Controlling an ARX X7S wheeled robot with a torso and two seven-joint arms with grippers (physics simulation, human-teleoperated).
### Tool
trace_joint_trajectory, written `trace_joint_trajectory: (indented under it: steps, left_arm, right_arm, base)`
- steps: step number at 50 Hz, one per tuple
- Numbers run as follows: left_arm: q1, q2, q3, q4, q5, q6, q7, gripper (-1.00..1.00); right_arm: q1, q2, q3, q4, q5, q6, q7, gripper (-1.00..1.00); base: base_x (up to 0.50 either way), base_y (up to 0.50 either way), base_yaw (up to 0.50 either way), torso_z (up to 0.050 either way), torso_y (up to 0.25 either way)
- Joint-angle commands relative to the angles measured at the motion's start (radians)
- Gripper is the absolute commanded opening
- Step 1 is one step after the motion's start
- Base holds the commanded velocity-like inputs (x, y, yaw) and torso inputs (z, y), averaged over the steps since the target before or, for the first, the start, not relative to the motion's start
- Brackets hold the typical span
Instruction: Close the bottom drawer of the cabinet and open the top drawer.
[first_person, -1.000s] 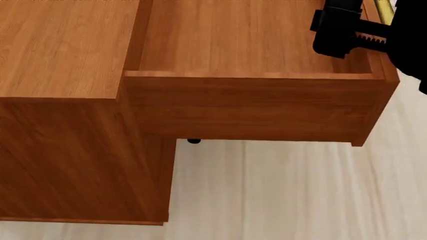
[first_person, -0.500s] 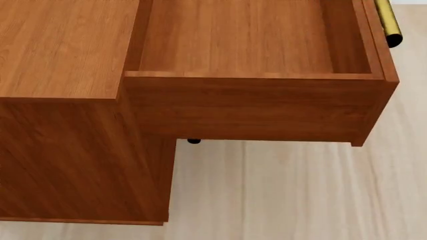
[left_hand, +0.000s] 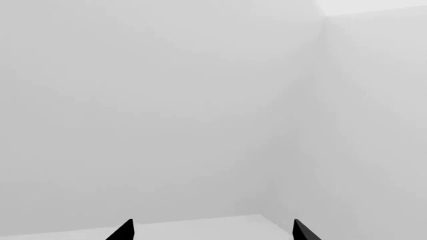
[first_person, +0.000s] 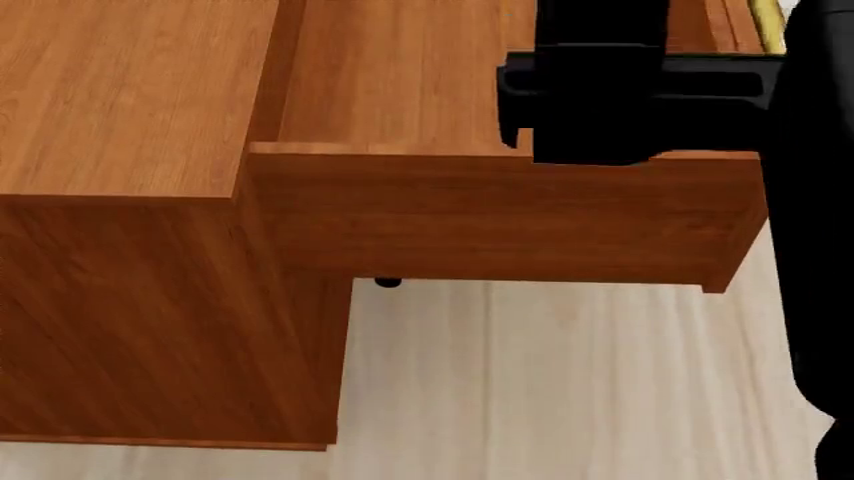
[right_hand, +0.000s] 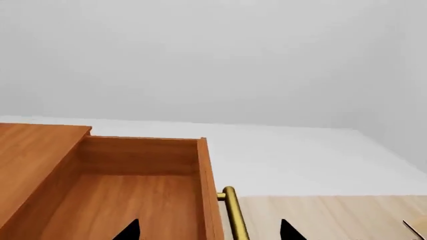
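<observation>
Tabletop (first_person: 561, 380): pale wood-plank pattern, light beige, boards running away from the head cam. Cabinet (first_person: 134, 300) stood directly on it, reddish-brown wood grain, base edge meeting the tabletop at lower left of head view. Top drawer (first_person: 507, 215) was pulled out and overhung the tabletop w/o touching it; tabletop beneath it in slight shade. Small black item (first_person: 387, 283) seen just under the drawer's lower edge, next to cabinet front; too small to ID. Right wrist cam: same tabletop ended short of a plain white wall (right_hand: 213, 60).
</observation>
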Motion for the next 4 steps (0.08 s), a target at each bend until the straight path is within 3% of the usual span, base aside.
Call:
trace_joint_trajectory:
  steps: [1, 4]
  left_arm:
    - [-0.005, -0.008, 0.003, 0.009, -0.001, -0.014, -0.007, 1.00]
    - [-0.003, -0.008, 0.005, 0.007, 0.000, -0.012, -0.005, 1.00]
  right_arm:
    - [-0.028, 0.082, -0.164, -0.214, -0.094, -0.172, -0.003, 1.00]
    - [-0.093, 0.086, -0.185, -0.253, -0.160, -0.209, -0.009, 1.00]
  base:
    - [0.00, 0.00, 0.00, 0.000, 0.000]
    - [0.00, 0.00, 0.00, 0.000, 0.000]
